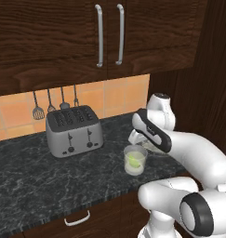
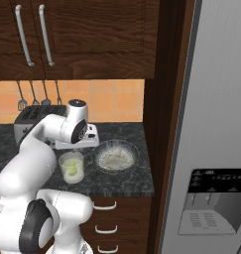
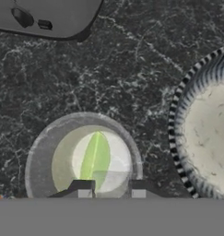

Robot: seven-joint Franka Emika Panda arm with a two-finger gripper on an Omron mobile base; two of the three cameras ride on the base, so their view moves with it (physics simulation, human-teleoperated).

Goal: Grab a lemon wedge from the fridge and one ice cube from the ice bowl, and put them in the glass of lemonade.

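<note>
- Dark marbled stone makes up the counter (image 1: pixel 30 176), and on it we see the glass of lemonade (image 1: pixel 135 159) near the front edge, with the ice bowl (image 2: pixel 116 155) just beside it on the fridge side.
- We see the lemon wedge (image 3: pixel 96 156) lying inside the glass, a yellow-green sliver in the pale drink; it shows through the glass wall in both base views too.
- Our gripper (image 3: pixel 111 190) hangs over the glass, looking straight down into it. Its two fingertips (image 3: pixel 82 188) stand a narrow gap apart at the near rim, and we see a clear ice cube held between them.
- We see whitish speckled contents in the bowl; single cubes we cannot make out.
- We see the fridge (image 2: pixel 216 124) tall and grey at the counter's end, its door shut and its dispenser recess low in the door.
- We see a silver toaster (image 1: pixel 73 130) standing by the tiled wall, well apart from the glass.
</note>
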